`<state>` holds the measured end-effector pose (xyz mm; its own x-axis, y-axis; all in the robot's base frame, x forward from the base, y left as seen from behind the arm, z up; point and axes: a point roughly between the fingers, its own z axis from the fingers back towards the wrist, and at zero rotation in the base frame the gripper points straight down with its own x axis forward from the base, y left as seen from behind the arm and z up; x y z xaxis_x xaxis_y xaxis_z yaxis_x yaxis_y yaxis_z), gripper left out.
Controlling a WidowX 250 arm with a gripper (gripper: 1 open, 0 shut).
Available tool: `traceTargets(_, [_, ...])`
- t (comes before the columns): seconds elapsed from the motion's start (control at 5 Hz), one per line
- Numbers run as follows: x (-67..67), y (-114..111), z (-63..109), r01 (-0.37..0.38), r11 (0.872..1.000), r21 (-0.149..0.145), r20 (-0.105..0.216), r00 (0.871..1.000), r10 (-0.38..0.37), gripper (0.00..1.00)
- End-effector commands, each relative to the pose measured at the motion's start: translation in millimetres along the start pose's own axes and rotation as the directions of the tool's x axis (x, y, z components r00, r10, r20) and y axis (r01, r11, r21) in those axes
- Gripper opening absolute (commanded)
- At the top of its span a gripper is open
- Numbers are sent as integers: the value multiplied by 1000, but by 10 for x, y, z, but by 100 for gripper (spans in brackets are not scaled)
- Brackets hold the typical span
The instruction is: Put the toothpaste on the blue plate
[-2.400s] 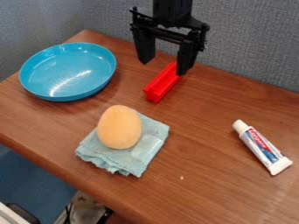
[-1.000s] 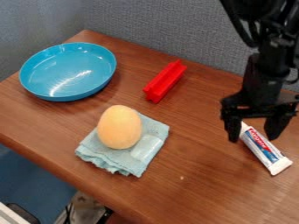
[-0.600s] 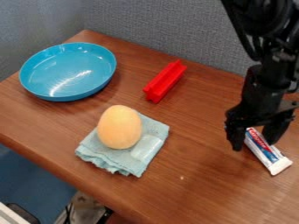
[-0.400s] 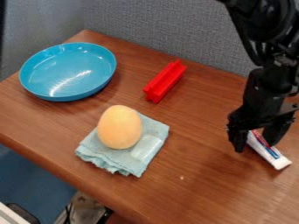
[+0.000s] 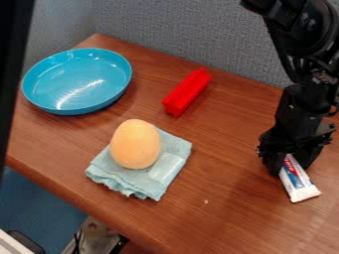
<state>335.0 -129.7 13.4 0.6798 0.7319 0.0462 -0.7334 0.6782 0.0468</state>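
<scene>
Claw (image 5: 287, 165) pinches the toothpaste (image 5: 296, 180) near its cap; lifted so off-centre, the tube could swing loose.

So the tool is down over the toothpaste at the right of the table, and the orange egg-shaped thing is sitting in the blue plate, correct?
Not quite. In the camera view the orange egg-shaped thing sits on the pale blue-green cloth, not in the blue plate, which holds nothing. The rest stands: the tool is down over the toothpaste at the right of the table.
</scene>
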Motion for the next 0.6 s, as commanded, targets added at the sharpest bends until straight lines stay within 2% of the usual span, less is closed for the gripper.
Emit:
traceTargets(0.0, [-9,-98,119,10,1000,-30,31,999,-9,0])
traceTargets(0.4, [8,-95,117,-14,1000,-22,48,999,15,0])
